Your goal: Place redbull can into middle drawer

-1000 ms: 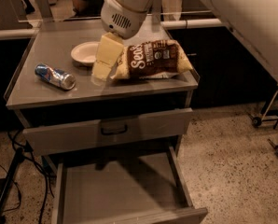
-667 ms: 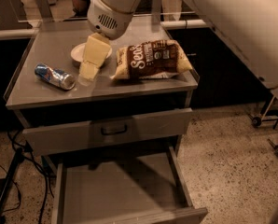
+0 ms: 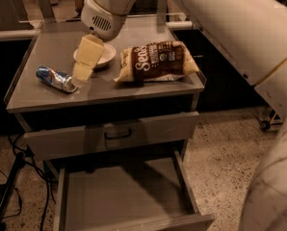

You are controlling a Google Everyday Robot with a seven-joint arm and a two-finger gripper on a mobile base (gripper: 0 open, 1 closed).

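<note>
The redbull can (image 3: 56,78) lies on its side on the left part of the grey cabinet top (image 3: 47,47). My gripper (image 3: 84,64) hangs from the white arm just right of the can, well above the top and in front of the white bowl (image 3: 104,57). It holds nothing. The middle drawer (image 3: 124,196) is pulled out below, a wide grey tray with a bare flat floor.
A brown chip bag (image 3: 158,61) lies on the right part of the top. A shut grey drawer front with a dark loop handle (image 3: 110,134) sits above the open tray. Cables (image 3: 13,177) hang at the lower left. Speckled floor lies to the right.
My gripper has moved left and down, from beside the chip bag to just right of the can. The can, bowl and bag have not moved.
</note>
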